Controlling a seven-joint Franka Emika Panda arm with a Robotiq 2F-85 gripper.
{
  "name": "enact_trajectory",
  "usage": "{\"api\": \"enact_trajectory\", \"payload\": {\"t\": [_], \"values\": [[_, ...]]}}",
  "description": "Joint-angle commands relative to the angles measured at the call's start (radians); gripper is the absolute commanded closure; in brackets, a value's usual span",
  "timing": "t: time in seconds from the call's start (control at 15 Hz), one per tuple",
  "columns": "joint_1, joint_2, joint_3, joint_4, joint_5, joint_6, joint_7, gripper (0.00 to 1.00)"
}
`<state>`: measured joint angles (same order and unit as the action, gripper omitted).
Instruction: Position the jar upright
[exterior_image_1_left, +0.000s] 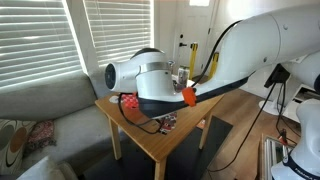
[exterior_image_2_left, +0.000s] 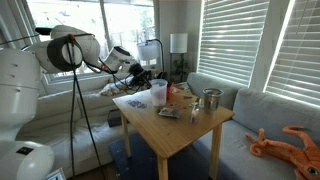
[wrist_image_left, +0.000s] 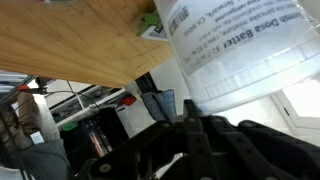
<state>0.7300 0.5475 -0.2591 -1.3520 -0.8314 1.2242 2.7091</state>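
Whitish plastic jar (exterior_image_2_left: 158, 93), labelled, near worktop (exterior_image_2_left: 185, 135) edge, close before claw (wrist_image_left: 191, 128). State of claw: fingers dark, blurred; nearly shut; whether gripping cannot be told.

Jar (exterior_image_2_left: 158, 93) on table (exterior_image_2_left: 178, 138); cup (exterior_image_2_left: 211, 100) nearby

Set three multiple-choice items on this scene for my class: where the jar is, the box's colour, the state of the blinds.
1. Where is the jar? A on the floor; B on the table; C on a shelf.
2. What colour is the box? A red; B blue; C green.
3. How are the blinds? A rolled up; B lowered; C taken off.
Answers: 1 B, the jar rests on the wooden table; 2 A, the box is red; 3 B, the blinds hang down behind the sofa.
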Motion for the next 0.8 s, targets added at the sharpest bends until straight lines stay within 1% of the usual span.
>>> {"api": "enact_trajectory", "payload": {"t": [0.0, 0.07, 0.13, 0.2, 0.27, 0.4, 0.47, 0.6, 0.67, 0.73], "values": [[-0.113, -0.018, 0.147, -0.011, 0.008, -0.103, 0.016, 0.68], [-0.133, -0.014, 0.173, -0.006, -0.002, -0.135, 0.024, 0.62], [-0.141, -0.014, 0.194, -0.010, -0.032, -0.159, 0.032, 0.54], [-0.138, -0.010, 0.208, -0.012, -0.084, -0.192, 0.043, 0.48], [-0.126, -0.020, 0.222, -0.033, -0.162, -0.216, 0.047, 0.42], [-0.120, -0.037, 0.255, -0.056, -0.277, -0.265, 0.029, 0.28], [-0.119, -0.047, 0.272, -0.069, -0.337, -0.286, 0.013, 0.20], [-0.119, -0.062, 0.305, -0.097, -0.447, -0.312, 0.014, 0.07], [-0.160, -0.008, 0.334, -0.014, -0.383, -0.317, 0.000, 0.01], [-0.162, -0.010, 0.347, -0.017, -0.395, -0.322, -0.002, 0.18]]}}
